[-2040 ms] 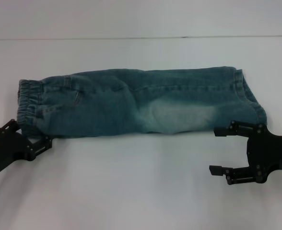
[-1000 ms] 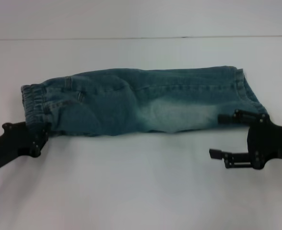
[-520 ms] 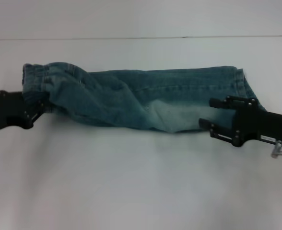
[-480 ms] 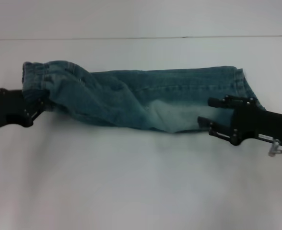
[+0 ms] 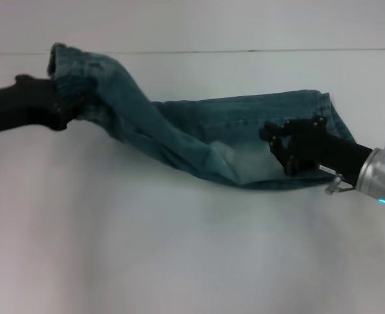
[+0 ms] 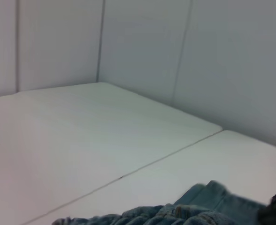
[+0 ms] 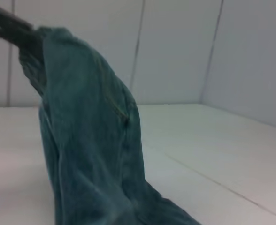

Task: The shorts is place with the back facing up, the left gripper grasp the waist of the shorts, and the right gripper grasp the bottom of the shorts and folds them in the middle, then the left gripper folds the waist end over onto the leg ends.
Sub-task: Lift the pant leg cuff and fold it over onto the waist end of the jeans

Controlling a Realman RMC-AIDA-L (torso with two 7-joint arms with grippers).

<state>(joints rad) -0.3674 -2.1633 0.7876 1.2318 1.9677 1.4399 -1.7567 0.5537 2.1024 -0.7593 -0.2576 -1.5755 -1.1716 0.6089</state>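
Observation:
Blue denim shorts are folded lengthwise on the white table. My left gripper is shut on the waist and holds it up off the table at the far left, so the cloth slopes down toward the middle. The leg ends still lie flat on the right. My right gripper hovers above the leg part, just inward of the hems. In the right wrist view the raised shorts hang from the left arm. Bunched denim fills the lower edge of the left wrist view.
The white table has a seam running across its far side. White wall panels stand behind it.
My left gripper has lifted the waist higher and farther back, and the cloth now slopes up from the middle. My right gripper has moved left along the leg part and turned.

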